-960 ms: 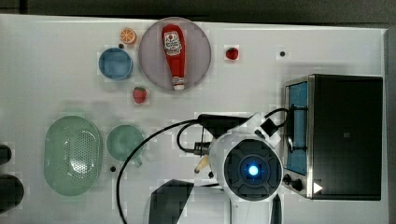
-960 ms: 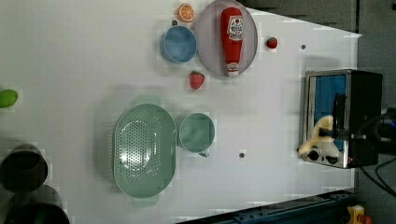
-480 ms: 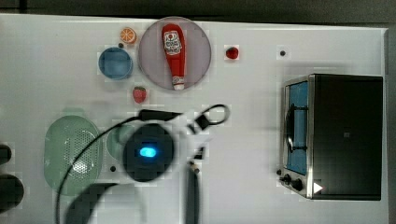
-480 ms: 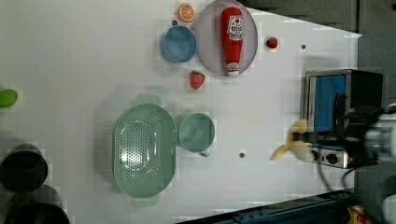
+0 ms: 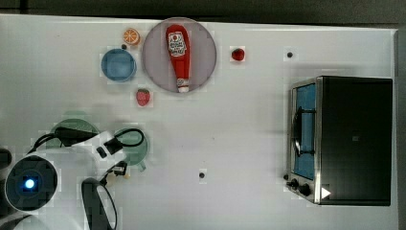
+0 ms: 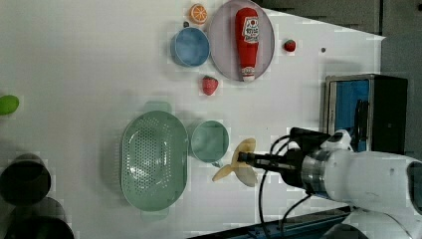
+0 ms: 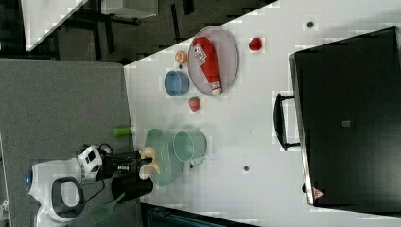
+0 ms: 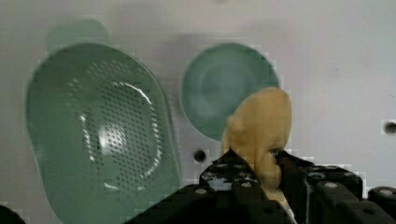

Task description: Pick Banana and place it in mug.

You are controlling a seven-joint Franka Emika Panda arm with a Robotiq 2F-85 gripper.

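Observation:
The Banana (image 6: 240, 167), pale yellow with cream flesh, hangs in my gripper (image 6: 245, 159), which is shut on it. In the left view it hovers just off the left view's right side of the pale-green mug (image 6: 210, 141), beside the rim. Through the wrist view the Banana (image 8: 261, 123) overlaps the edge of the mug (image 8: 219, 88), held between the black fingers (image 8: 233, 175). The right view shows the Banana (image 7: 150, 159) in front of the colander. In the top view my arm covers part of the mug (image 5: 136, 151).
A large green perforated colander (image 6: 154, 159) lies right beside the mug. Farther off are a blue bowl (image 5: 118, 64), an orange slice (image 5: 131, 36), a plate (image 5: 201, 72) with a ketchup bottle (image 5: 178, 55), a strawberry (image 5: 143, 97) and a toaster oven (image 5: 342, 139).
My arm has swung from beside the toaster oven toward the top view's left, carrying the Banana across the table to the mug.

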